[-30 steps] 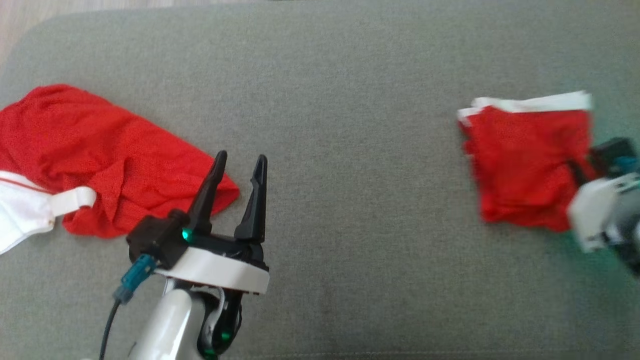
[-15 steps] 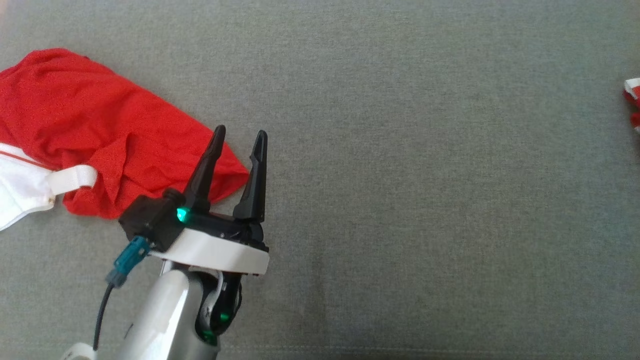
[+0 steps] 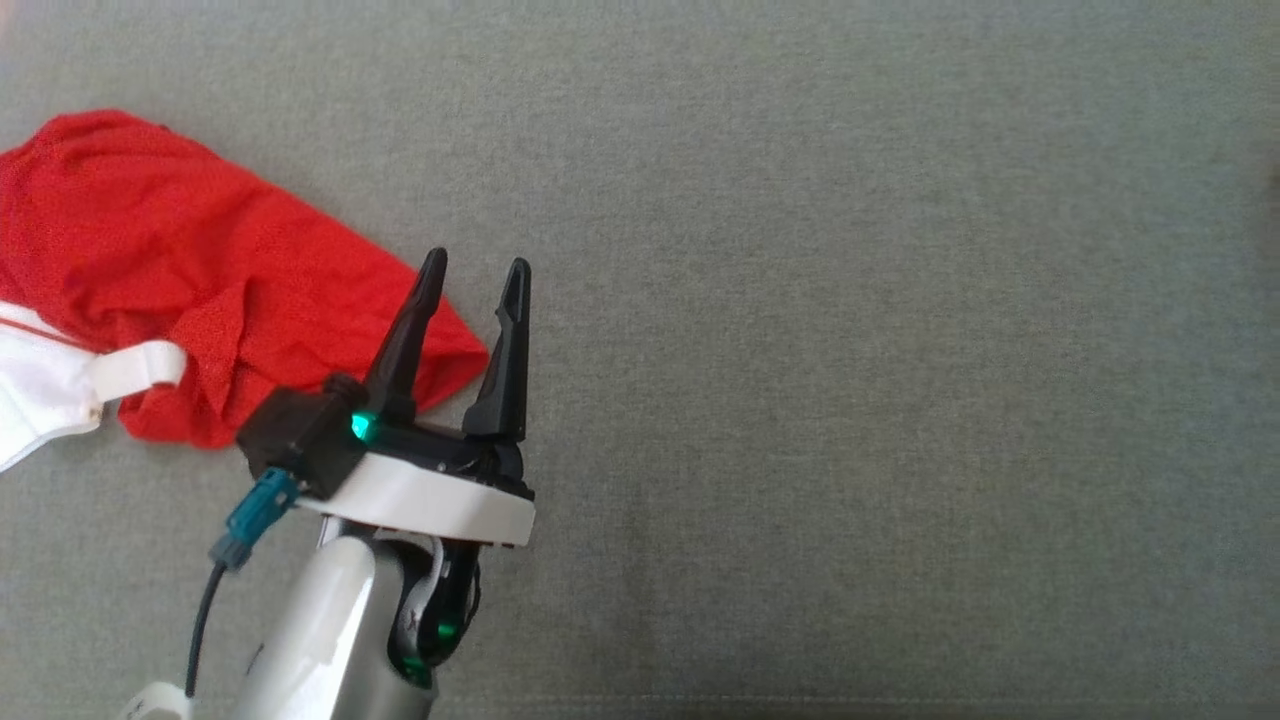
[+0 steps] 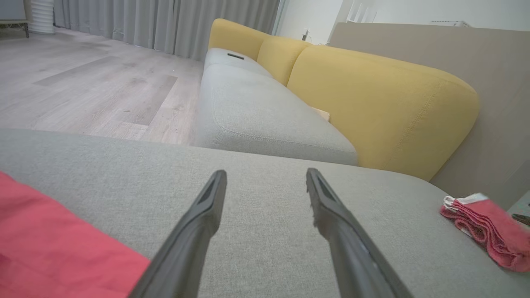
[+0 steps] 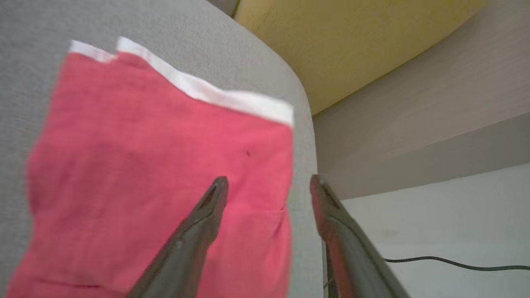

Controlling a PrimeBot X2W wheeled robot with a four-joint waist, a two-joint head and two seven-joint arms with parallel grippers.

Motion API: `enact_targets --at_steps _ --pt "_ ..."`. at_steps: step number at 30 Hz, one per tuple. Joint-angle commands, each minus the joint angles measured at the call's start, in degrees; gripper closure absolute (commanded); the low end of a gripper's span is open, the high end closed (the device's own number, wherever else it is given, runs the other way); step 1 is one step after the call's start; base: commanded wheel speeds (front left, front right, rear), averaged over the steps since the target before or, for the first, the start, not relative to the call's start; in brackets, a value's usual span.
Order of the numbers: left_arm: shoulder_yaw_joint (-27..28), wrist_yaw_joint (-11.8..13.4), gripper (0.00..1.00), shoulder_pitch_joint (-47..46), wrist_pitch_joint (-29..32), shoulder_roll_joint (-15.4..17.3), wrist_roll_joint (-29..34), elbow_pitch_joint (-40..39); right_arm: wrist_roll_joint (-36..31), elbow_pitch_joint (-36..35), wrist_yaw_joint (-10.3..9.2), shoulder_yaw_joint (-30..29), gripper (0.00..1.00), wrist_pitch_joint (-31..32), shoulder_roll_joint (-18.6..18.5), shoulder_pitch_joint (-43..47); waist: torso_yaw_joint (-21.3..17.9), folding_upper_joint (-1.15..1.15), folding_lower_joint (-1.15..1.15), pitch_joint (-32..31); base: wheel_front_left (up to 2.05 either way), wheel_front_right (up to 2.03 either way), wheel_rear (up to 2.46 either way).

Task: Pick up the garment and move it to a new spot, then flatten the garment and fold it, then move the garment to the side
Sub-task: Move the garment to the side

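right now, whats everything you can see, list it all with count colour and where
folded garment: one, red with a white band, cushion's right edge
crumpled garment: one, red, cushion's left side
white cloth: one, white, far left, against the crumpled garment
cushion: one, grey, under the garments
sofa: one, yellow back and grey seat, beyond the cushion
floor: pale wood, beside the sofa
curtains: grey, count unclear, far end of the floor
cable: one, dark, on a pale surface past the cushion's edge
left gripper: one, black fingers apart, by the crumpled garment's corner, holding nothing
right gripper: one, dark fingers apart, over the folded garment, holding nothing
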Motion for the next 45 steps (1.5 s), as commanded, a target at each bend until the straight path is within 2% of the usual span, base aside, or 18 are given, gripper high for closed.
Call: enact_targets --at_steps 1,4,7,9,10,12,19,21,25,29,34,45 --pt "2.09 -0.25 0.0 -0.94 -0.69 0.17 0.32 -1.74 -0.78 -1.69 0.37 -0.4 0.0 -0.73 -1.75 -0.27 -0.43 0.0 0.0 -0.71 0.0 0.0 0.0" --pt "2.55 -0.27 0.0 -0.62 -0.69 0.17 0.46 -1.71 -2.39 -3.78 0.37 -2.86 0.0 -1.64 1.25 -0.62 -1.1 0.0 0.0 -2.31 0.0 0.0 0.0" --pt "3.2 -0.07 0.0 -0.2 -0.69 0.17 0.26 -1.8 -1.26 -6.64 0.37 -7.63 0.0 -3.09 6.81 -1.41 -1.8 0.0 0.0 -4.35 0.0 0.0 0.0" --pt "3.53 0.13 0.0 -0.07 -0.69 0.17 0.14 -2.05 -0.93 -9.27 0.37 -9.12 0.0 -3.95 11.11 -1.26 -2.38 0.0 0.0 -5.69 0.0 0.0 0.0" --pt "3.78 0.32 0.0 0.05 -0.69 0.17 0.13 -2.25 0.16 -12.68 0.37 -10.38 0.0 -5.15 16.36 -0.7 -2.97 0.0 0.0 -7.13 0.0 0.0 0.0" --pt "4.16 0.57 0.0 0.42 -0.69 0.17 0.29 -2.45 1.43 -17.05 0.37 -10.04 0.0 -6.79 21.09 0.86 -3.64 0.0 0.0 -8.56 0.0 0.0 0.0" --pt "5.93 0.9 0.0 3.09 -0.69 0.17 0.89 -2.52 4.58 -32.53 0.37 -10.16 0.0 -11.98 36.59 9.8 -5.05 0.0 0.0 -13.09 0.0 0.0 0.0" --pt "6.19 0.8 0.0 4.15 -0.69 0.17 1.05 -2.45 5.01 -35.24 0.37 -10.04 0.0 -12.31 39.39 12.77 -5.11 0.0 0.0 -14.28 0.0 0.0 0.0" --pt "6.66 0.7 0.0 6.52 -0.69 0.17 1.48 -2.4 6.39 -38.82 0.37 -8.25 0.0 -14.14 41.28 18.65 -5.35 0.0 0.0 -16.23 0.0 0.0 0.0" --pt "6.63 0.66 0.0 8.72 -0.69 0.17 1.81 -2.2 12.8 -38.92 0.37 -5.62 0.0 -18.0 41.4 23.91 -5.55 0.0 0.0 -17.59 0.0 0.0 0.0" --pt "5.99 0.53 0.0 10.04 -0.69 0.17 1.63 -0.68 12.82 -36.23 0.37 -3.55 0.0 -22.32 41.42 27.87 -5.2 0.0 0.0 -18.38 0.0 0.0 0.0" --pt "7.32 0.22 0.0 11.85 -0.69 0.17 2.05 1.59 13.85 -32.78 0.37 -3.61 0.0 -24.05 41.43 29.09 -4.74 0.0 0.0 -19.28 0.0 0.0 0.0"
